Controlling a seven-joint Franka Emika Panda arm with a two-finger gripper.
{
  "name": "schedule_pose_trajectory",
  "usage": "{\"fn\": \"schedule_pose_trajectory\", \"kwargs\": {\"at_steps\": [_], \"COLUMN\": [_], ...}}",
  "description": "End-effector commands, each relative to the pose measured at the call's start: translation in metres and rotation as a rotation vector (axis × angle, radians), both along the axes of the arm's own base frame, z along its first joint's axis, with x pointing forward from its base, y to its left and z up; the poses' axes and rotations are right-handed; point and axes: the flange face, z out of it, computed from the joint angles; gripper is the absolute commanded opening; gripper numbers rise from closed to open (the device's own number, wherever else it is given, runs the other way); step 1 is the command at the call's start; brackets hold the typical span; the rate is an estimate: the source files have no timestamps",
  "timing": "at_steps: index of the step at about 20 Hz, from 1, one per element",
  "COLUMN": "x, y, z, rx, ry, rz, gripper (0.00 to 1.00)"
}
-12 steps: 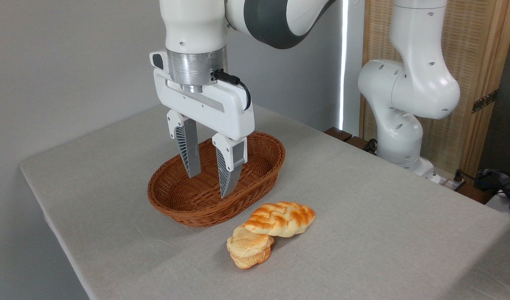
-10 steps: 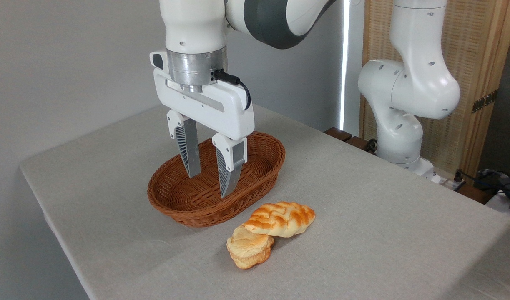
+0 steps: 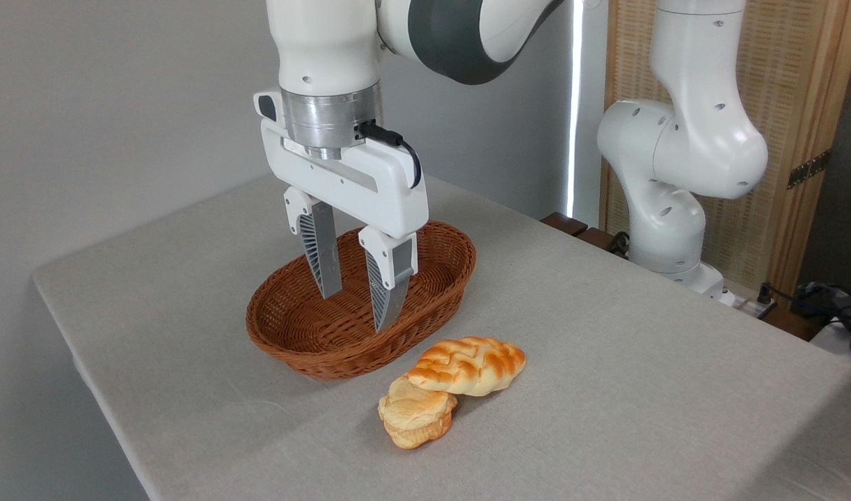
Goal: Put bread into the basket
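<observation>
Gripper hanging over the basket, fingers spread apart, nothing in them. Bread sitting on the table just beside the basket, one end resting on a bun.

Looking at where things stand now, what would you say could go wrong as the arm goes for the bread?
1. The bread leans on the pale bun, so a grasp might drag or pick up the bun too.
2. The open pincer hangs in front of the basket, apparently above it; a low sideways move could catch the rim and shift it.
3. The bread is tilted, so it may slip from the fingers.
</observation>
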Motion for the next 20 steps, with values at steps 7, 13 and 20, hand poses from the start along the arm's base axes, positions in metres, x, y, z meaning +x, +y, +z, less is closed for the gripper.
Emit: {"fn": "schedule_pose_trajectory", "kwargs": {"at_steps": [7,13,20], "x": [-0.0014,-0.0024,-0.0029], "y": [-0.0001,-0.0010,-0.0018], "z": [0.0009,-0.0006,0.0001], "rx": [-0.011,-0.011,-0.011], "ry": [0.022,0.031,0.031], "rz": [-0.018,-0.020,-0.022], "gripper": [1.00,1.00,1.00]}}
